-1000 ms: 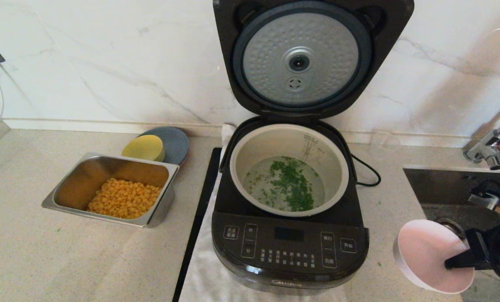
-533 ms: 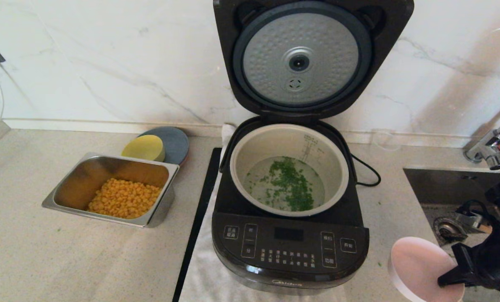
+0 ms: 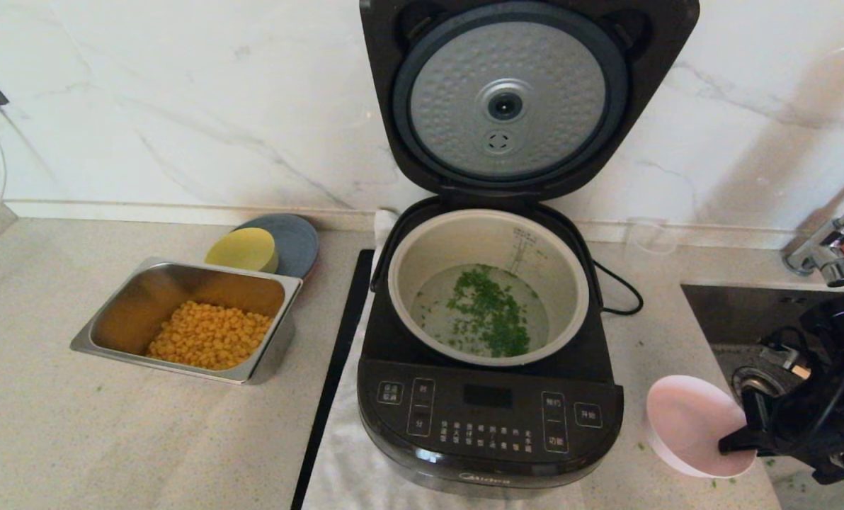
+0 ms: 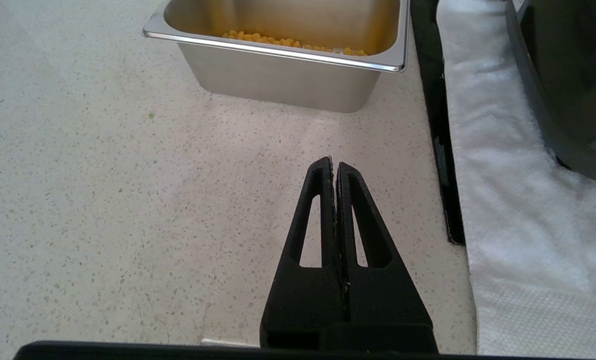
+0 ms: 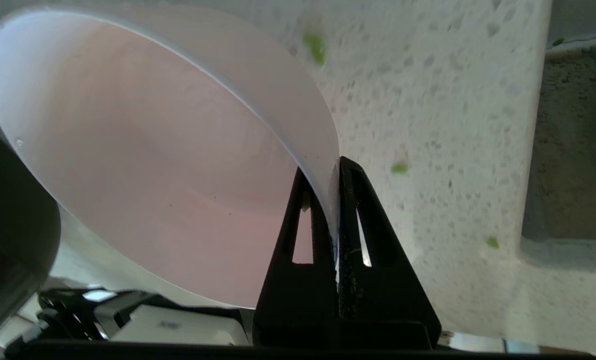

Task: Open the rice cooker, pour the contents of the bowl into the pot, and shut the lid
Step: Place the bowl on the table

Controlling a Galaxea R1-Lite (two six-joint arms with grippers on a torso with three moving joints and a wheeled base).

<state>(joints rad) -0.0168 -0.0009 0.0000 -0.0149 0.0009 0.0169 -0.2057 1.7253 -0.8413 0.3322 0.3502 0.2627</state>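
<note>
The black rice cooker (image 3: 489, 418) stands mid-counter with its lid (image 3: 510, 99) swung upright, silver disc facing me. Chopped green contents (image 3: 489, 312) float in water inside the beige pot (image 3: 563, 262). To the cooker's right, my right gripper (image 3: 737, 443) is shut on the rim of the pink-white bowl (image 3: 687, 425), which looks empty (image 5: 143, 165) and hangs low beside the cooker; one finger sits inside the rim, the other outside. My left gripper (image 4: 334, 165) is shut and empty over bare counter near the steel tray.
A steel tray of yellow corn (image 3: 209, 333) sits left of the cooker, with a yellow bowl (image 3: 243, 249) on a grey plate (image 3: 296, 241) behind it. A sink (image 3: 748, 312) and faucet (image 3: 829, 244) lie at the right. Green bits (image 5: 399, 168) dot the counter. White cloth (image 4: 503, 175) lies under the cooker.
My right gripper has carried the bowl leftward and toward the cooker's side, turning it more level; it now sits lower over the counter. The cooker and left arm have not moved.
</note>
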